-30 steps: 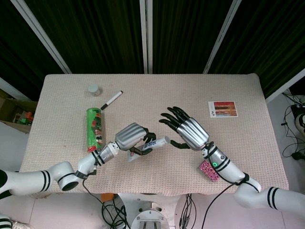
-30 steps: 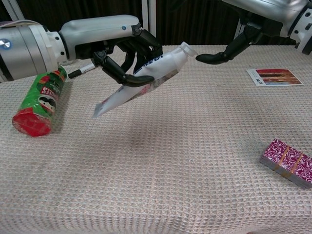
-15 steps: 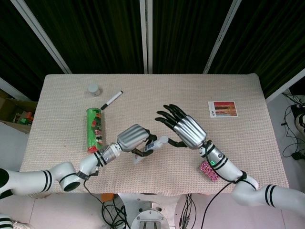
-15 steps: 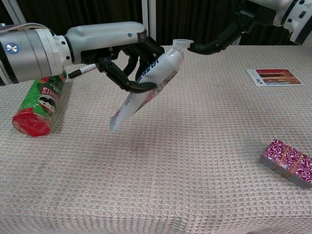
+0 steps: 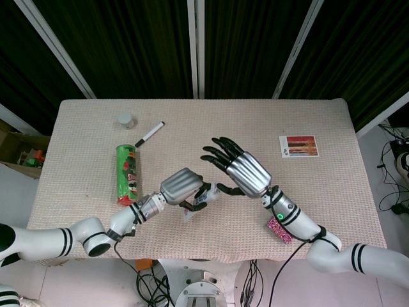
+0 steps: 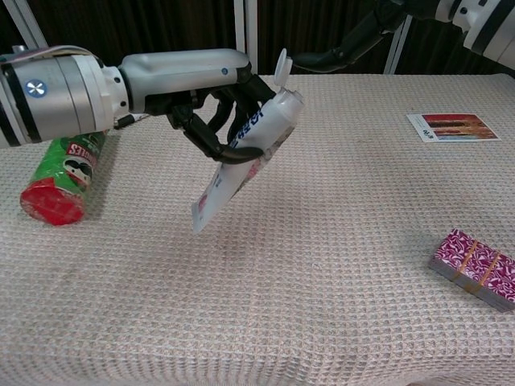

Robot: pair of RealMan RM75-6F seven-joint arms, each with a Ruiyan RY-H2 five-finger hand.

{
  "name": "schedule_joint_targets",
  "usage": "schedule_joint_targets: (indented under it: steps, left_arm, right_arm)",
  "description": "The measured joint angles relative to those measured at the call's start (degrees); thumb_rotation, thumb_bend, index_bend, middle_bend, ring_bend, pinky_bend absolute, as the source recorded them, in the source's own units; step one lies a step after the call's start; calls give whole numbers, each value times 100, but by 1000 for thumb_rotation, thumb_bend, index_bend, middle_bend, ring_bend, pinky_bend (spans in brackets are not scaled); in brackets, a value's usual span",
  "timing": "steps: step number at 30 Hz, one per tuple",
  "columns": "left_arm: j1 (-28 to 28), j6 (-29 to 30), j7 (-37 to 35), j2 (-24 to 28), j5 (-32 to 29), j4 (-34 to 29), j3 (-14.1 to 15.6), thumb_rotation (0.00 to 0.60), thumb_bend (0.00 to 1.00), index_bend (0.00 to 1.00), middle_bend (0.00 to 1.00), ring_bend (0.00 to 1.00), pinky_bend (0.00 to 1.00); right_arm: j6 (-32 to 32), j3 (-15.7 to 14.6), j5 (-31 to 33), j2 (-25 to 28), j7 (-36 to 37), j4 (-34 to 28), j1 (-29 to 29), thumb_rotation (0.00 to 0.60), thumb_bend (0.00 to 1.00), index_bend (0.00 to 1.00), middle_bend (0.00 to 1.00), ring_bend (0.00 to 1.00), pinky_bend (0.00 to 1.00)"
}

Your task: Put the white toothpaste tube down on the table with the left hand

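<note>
Woven tablecloth (image 6: 322,265) below; my left hand (image 6: 217,104) grips the toothpaste tube (image 6: 241,153) tilted, tail down, clear of the cloth. Lowering and release remain; right hand (image 5: 239,169) hovers spread, empty.

white toothpaste tube (image 6: 241,153), green can (image 5: 127,173), beige waffle-weave tablecloth (image 6: 338,241)

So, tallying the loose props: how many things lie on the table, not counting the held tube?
5: green chip can at left, marker and small grey cap behind it, picture card far right, patterned pink pack near right. Arms may hide more.
</note>
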Motion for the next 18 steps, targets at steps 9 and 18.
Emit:
schedule_joint_targets:
  steps: [9,18]
  left_arm:
    - [29,-17,133,9,-112,-23,-2,480,751,604,672,561,634]
    - [190,57,402,119,-299,124,48,481,751,604,671,561,629]
  right_arm:
    - [34,-16,62,-2,-40,1,20,600,216,221,166,14,130]
    - [521,-265,34,435,-86,-137,-475,600,216,221,166,14,130]
